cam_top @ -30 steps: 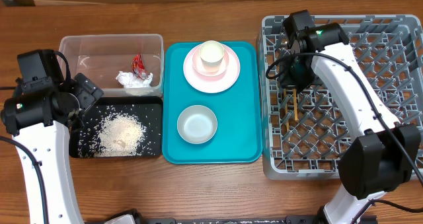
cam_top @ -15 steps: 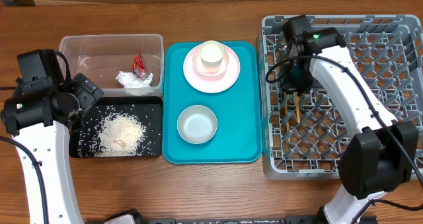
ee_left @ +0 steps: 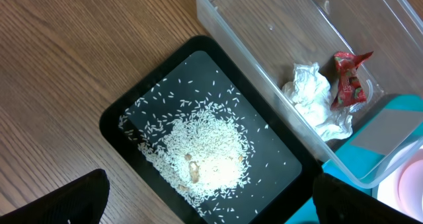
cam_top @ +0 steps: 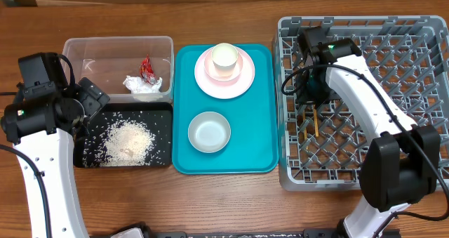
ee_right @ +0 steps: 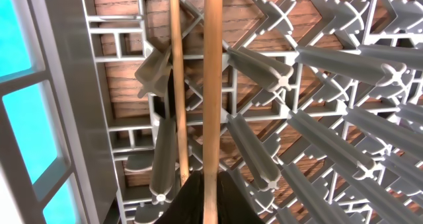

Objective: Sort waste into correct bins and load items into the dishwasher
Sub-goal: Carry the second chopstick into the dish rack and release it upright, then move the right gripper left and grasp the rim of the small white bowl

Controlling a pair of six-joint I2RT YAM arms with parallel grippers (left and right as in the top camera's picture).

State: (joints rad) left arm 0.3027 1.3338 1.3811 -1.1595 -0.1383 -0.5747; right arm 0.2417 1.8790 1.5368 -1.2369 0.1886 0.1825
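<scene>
The right jaws clench the near end of one chopstick (ee_right: 211, 85), which runs straight out from them over the pegs of the grey dish rack (ee_right: 330, 72). The left jaws gape, empty, above the rice-strewn black tray (ee_left: 114, 121).

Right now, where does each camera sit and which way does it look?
Overhead: above the table, facing down; left arm and right arm show.
Left wrist: on the left arm, facing the black tray; its fingers show.
Right wrist: looks along the chopsticks into the dish rack; its fingers show.
Shared: overhead and left wrist show rice.
</scene>
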